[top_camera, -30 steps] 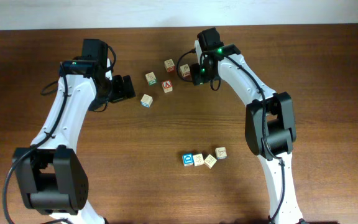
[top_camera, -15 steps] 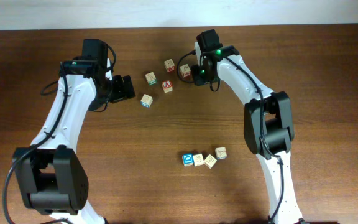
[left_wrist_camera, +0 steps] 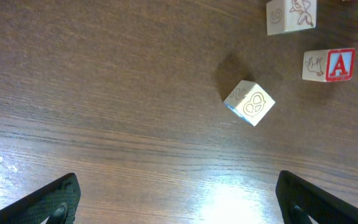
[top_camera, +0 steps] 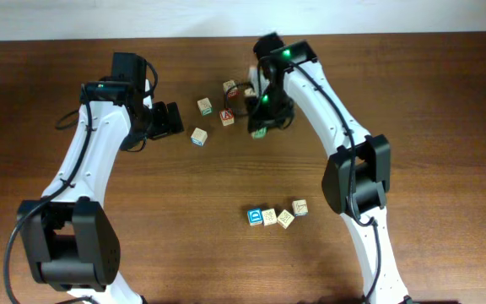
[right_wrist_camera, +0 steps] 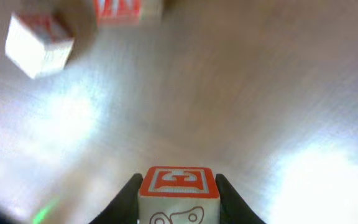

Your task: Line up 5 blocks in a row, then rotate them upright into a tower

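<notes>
Well, my right hand [right_wrist_camera: 179,191] is closed on a red-printed cube [right_wrist_camera: 179,180] — one finger against each side, a red-framed face showing toward the wrist camera. From overhead, that hand sits just to the right of the red A cube [top_camera: 227,116], toward the far side of the surface [top_camera: 445,127]. The held cube is clear of the wood.

My left hand [top_camera: 169,120] is spread wide and holds nothing. Its wrist view shows the teal-edged block [left_wrist_camera: 248,102] lying ahead of it, turned corner-on and well apart from both fingers.

Nearer the arm bases, four more blocks lie in a short row — the blue-faced block [top_camera: 255,216] at the left end, then the second block [top_camera: 270,217] and the third block [top_camera: 285,219] close beside it, and the fourth block [top_camera: 299,207] set slightly farther back.
</notes>
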`<state>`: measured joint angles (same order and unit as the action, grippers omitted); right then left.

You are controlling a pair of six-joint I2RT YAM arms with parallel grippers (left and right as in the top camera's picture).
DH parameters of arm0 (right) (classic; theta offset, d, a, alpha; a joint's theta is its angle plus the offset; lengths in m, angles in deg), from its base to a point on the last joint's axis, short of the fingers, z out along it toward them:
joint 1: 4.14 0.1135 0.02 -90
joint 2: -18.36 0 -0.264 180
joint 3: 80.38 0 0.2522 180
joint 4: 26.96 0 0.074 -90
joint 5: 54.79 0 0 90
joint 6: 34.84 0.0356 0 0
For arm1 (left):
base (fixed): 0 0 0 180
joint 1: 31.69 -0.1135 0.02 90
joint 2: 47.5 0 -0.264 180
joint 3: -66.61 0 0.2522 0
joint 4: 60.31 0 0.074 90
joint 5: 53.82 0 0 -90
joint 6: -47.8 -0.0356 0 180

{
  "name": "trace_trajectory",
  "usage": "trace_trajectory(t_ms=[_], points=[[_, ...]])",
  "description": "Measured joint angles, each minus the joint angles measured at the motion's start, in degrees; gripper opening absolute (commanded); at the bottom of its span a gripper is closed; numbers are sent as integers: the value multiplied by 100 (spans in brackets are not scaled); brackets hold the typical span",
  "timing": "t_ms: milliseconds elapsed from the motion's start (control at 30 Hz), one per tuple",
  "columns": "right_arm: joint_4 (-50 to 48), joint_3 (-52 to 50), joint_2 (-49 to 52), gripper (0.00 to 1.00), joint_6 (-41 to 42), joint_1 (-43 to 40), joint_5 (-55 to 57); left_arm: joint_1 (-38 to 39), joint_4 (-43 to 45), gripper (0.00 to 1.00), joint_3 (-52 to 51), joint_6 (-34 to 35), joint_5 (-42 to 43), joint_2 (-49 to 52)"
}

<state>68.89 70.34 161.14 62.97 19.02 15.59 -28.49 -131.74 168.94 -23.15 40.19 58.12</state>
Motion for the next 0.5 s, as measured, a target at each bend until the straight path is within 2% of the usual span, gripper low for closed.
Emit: trace_trajectory(t_ms=[500], points=[[726,-219,0,22,520,1403,-319,0,4,99,0,0,0,-2]])
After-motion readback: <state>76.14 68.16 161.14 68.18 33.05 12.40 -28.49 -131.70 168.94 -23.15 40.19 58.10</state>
